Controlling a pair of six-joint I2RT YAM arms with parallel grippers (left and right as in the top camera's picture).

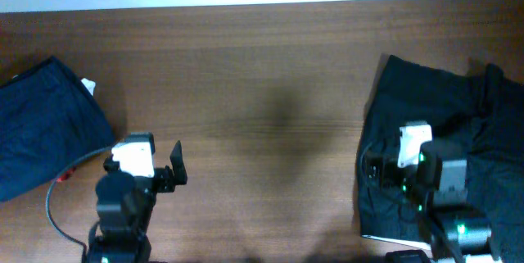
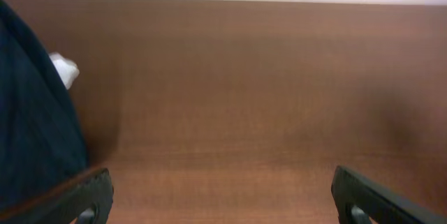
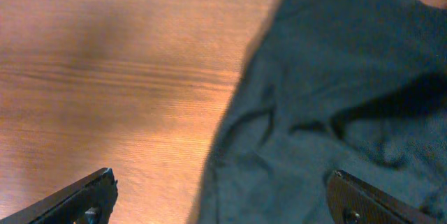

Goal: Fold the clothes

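The wooden table (image 1: 262, 66) fills the overhead view. The black shorts (image 1: 442, 107) lie crumpled at its 3 o'clock side, partly under the right arm and running off the frame edge. The step in hand is likely to grab the shorts & drag them toward centre so they can be spread flat before any fold. The right gripper (image 3: 223, 206) hovers over the shorts' 9 o'clock edge, jaws spread wide w/ nothing between. To do this well it should probably drop onto that edge, pinch it firmly, then pull low across the wood so the legs don't bunch. The left gripper (image 2: 222, 206), also spread wide & empty over bare wood at approx 7 o'clock, would best take a second corner once the cloth is in reach. Materials: the table is smooth reddish-brown wood w/ fine horizontal grain and a slight gloss. The shorts are soft, matte, limp cloth w/ creases & a raised ridge near the edge. The navy garment (image 1: 41, 124) at 9 o'clock sits in a rough rectangle and isn't the target. A small white tag (image 1: 88, 88) peeks out at its 2 o'clock corner.
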